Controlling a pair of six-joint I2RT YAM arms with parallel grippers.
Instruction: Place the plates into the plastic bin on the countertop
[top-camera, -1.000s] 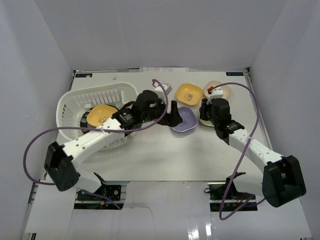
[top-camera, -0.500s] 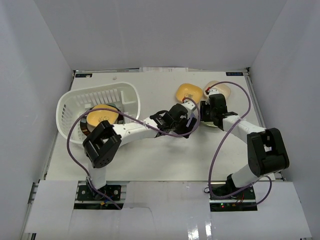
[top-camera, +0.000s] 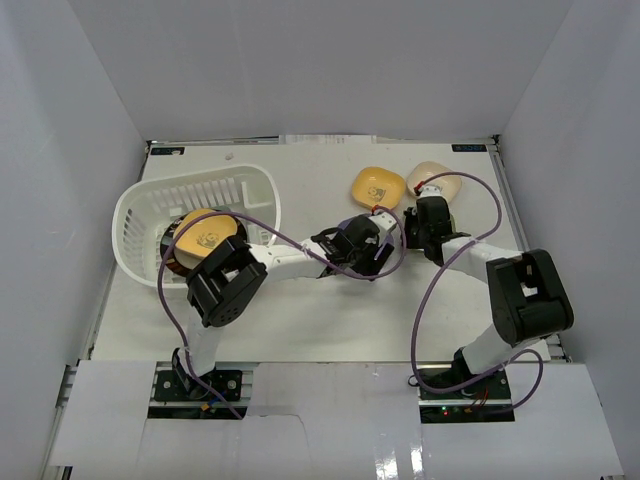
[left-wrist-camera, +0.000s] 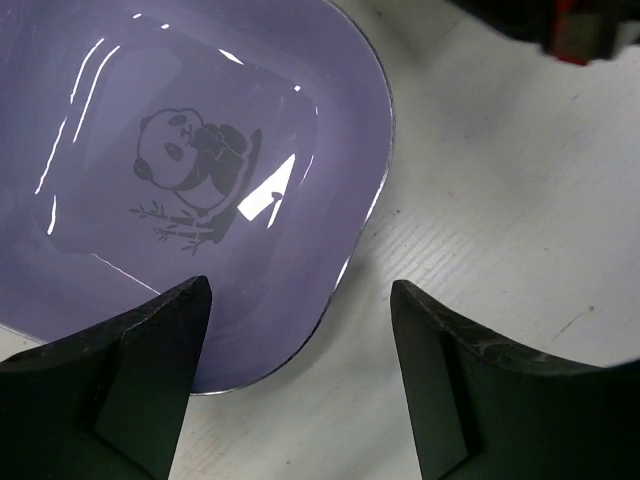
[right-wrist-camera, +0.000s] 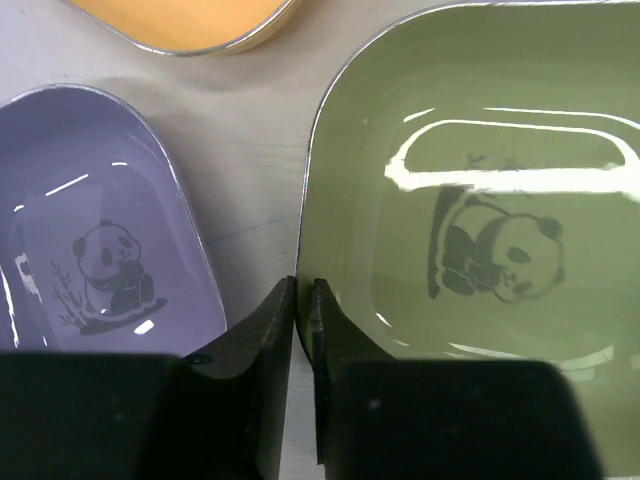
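Presently, by item:
- Left gripper (left-wrist-camera: 300, 290): jaws spread wide, hanging low over the near corner of the purple plate (left-wrist-camera: 200, 150); one finger above the plate's inside, the other above bare countertop (left-wrist-camera: 500, 200) beyond its rim; no contact seen.
- Right gripper (right-wrist-camera: 306, 285): fingers pressed almost together, pinching the rim of the green plate (right-wrist-camera: 480, 220); purple plate just to one side of the fingers, orange plate (right-wrist-camera: 190, 20) ahead of them.
- Cream plate (top-camera: 435, 178): just beyond the right gripper, beside the orange plate.
- Plastic bin (top-camera: 250, 180): well away behind the left gripper; holds a yellow plate (top-camera: 207, 232) lying on a dark-rimmed plate (top-camera: 168, 258)
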